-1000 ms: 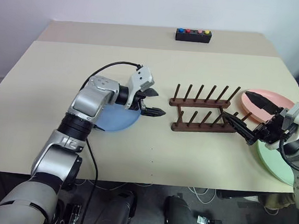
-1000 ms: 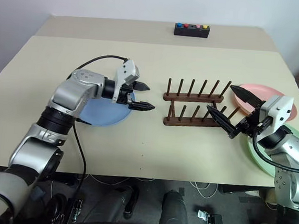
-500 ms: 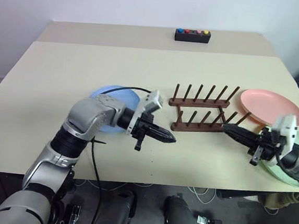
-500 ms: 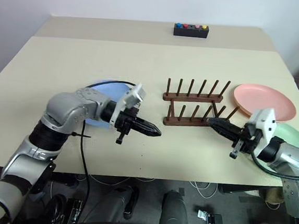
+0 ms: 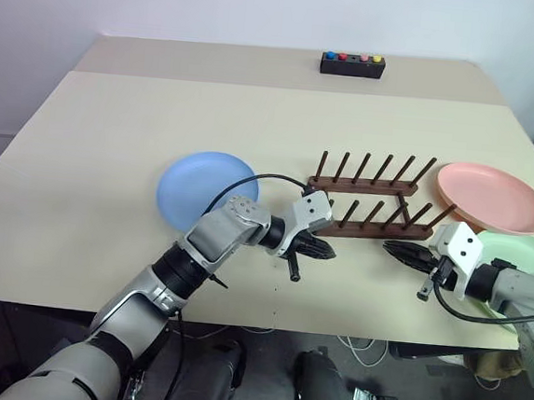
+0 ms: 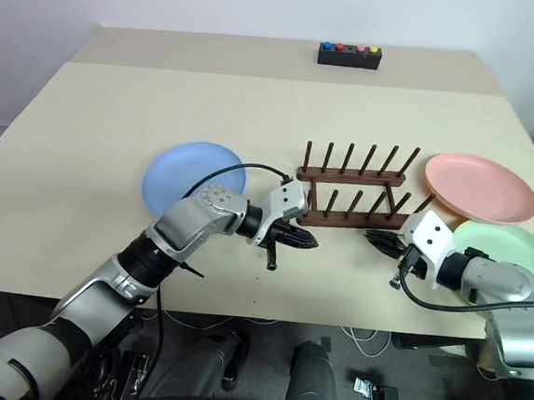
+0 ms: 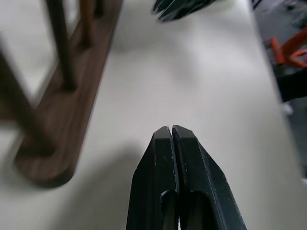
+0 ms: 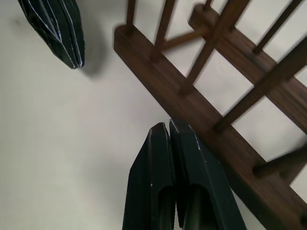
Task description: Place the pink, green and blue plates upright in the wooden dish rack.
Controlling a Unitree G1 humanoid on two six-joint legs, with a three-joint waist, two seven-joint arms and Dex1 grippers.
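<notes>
Left eye view: wooden dish rack [image 5: 369, 209] mid-table, empty, long axis left-right, pegs tilted. Left gripper [image 5: 323, 250] clenched, empty, just before rack's left end; right gripper [image 5: 395, 251] clenched, empty, near its right end. Blue plate [image 5: 204, 189] flat left; pink plate [image 5: 493, 196], green plate [image 5: 524, 255] flat right.

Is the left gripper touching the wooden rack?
Apart. In the left wrist view the shut left gripper points past the wooden rack, with bare table between its tip and the rack's near rail.
</notes>
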